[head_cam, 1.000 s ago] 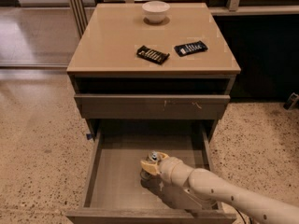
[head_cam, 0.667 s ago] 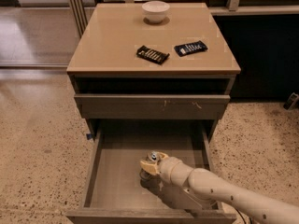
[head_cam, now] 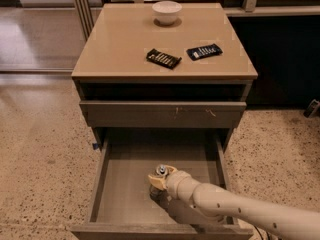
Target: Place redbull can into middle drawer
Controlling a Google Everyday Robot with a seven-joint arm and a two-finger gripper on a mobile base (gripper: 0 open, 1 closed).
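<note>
pincer low inside the open middle drawer; redbull can right at the pincer, its silver top and lower end showing; clamped or loose, cannot tell

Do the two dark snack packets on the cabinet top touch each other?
Apart. The camera view shows bare cabinet top between the left packet and the right packet. The gripper is low inside the open drawer.

The gripper, down in the open drawer, is covering the middle of the can, leaving its silvery top and lower end showing. The arm is running off the right edge and hiding the drawer's front right corner.
</note>
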